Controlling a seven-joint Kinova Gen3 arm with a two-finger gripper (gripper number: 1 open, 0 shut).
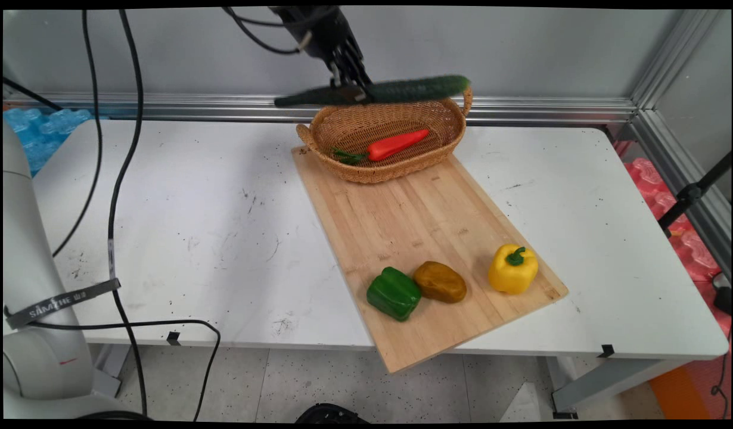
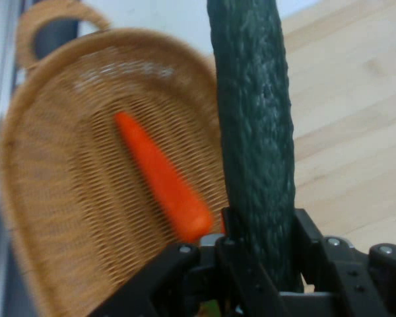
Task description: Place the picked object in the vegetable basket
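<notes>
My black gripper (image 1: 350,89) hangs above the far rim of the wicker basket (image 1: 342,122), shut on a long dark green cucumber (image 1: 402,89) that lies level in the air over the basket. In the hand view the cucumber (image 2: 254,132) runs up between my fingers (image 2: 234,228), with the basket (image 2: 59,198) below and to its left. An orange carrot (image 1: 396,144) with a green top lies inside the basket; the carrot (image 2: 162,178) sits just left of the cucumber in the hand view.
The basket stands at the far end of a wooden cutting board (image 1: 414,220). Near the board's front end lie a green bell pepper (image 1: 394,293), a brown potato (image 1: 440,282) and a yellow bell pepper (image 1: 512,269). Black cables (image 1: 113,196) hang at the left.
</notes>
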